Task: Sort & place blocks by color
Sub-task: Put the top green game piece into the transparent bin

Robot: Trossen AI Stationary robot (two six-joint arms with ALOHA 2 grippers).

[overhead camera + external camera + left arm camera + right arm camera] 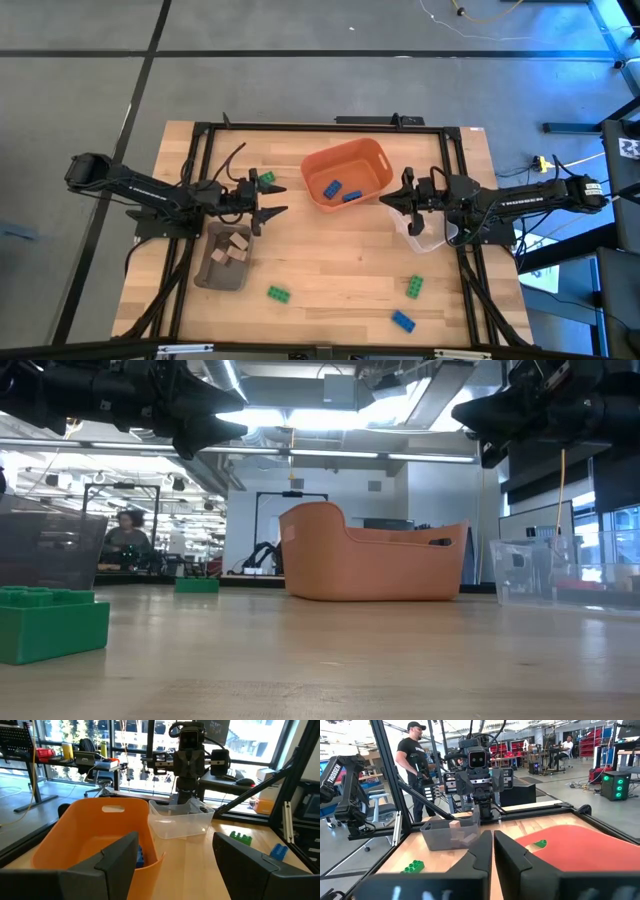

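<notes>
Two blue blocks [340, 190] lie inside the orange bin [372, 160]. Tan blocks [237, 245] sit in the grey-brown tray [215, 275]. Green blocks rest flat on the table: one [265, 178] by the left arm, one [278, 293] near the front edge, one [413, 287] at front right. A lone blue block [402, 320] lies beside that last one. My left gripper [278, 201] [172, 862] hangs open above the table between tray and bin. My right gripper [385, 198] [493, 850] is shut and empty, at the bin's right side.
A clear plastic bin [425, 238] stands under the right arm, also visible in the low view [545, 570]. A black frame [330, 127] borders the tabletop. Bare wood shows in the table's middle [340, 260]. People stand in the room beyond the table.
</notes>
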